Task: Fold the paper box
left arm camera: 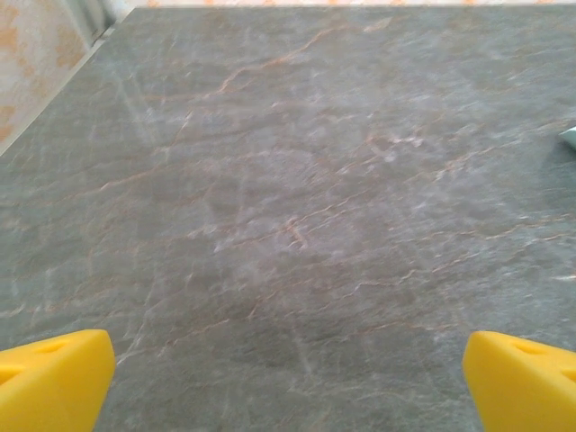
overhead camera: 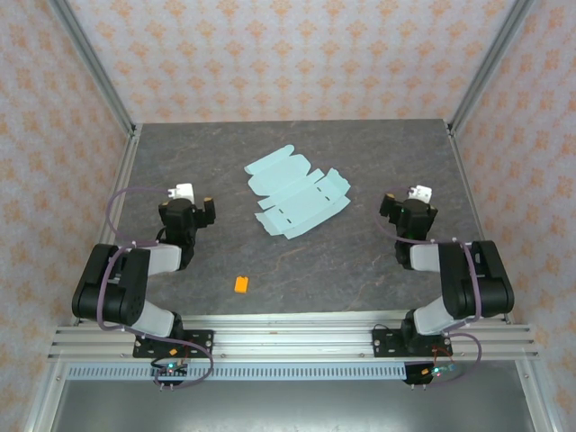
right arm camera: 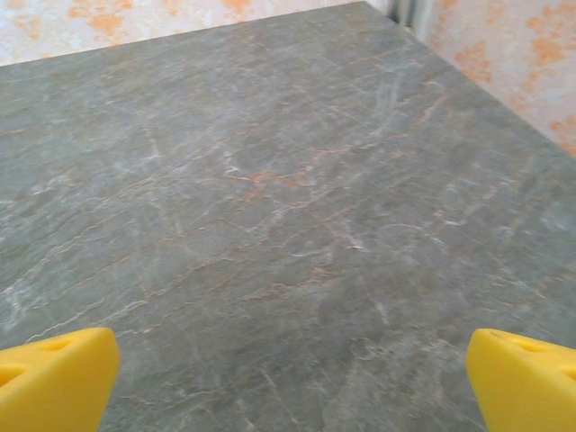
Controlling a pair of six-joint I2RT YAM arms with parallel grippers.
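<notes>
You are holding your left hand [overhead camera: 191,209] and right hand [overhead camera: 412,211] wide apart and empty beside the flat paper box [overhead camera: 297,200] lying mid-desk [overhead camera: 360,261], risking the thin card sliding or creasing crookedly under an unpinned push.

One paper box [overhead camera: 298,200], a flat sheet. One block [overhead camera: 240,283], orange, nearer the arms than the box. Two grippers: left gripper [left arm camera: 288,382], right gripper [right arm camera: 290,382].

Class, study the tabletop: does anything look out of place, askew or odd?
The paper box lies flat, unfolded, skewed against the table edges. A small orange block sits alone toward the near edge, apart from it. Nothing looks spilled.
</notes>
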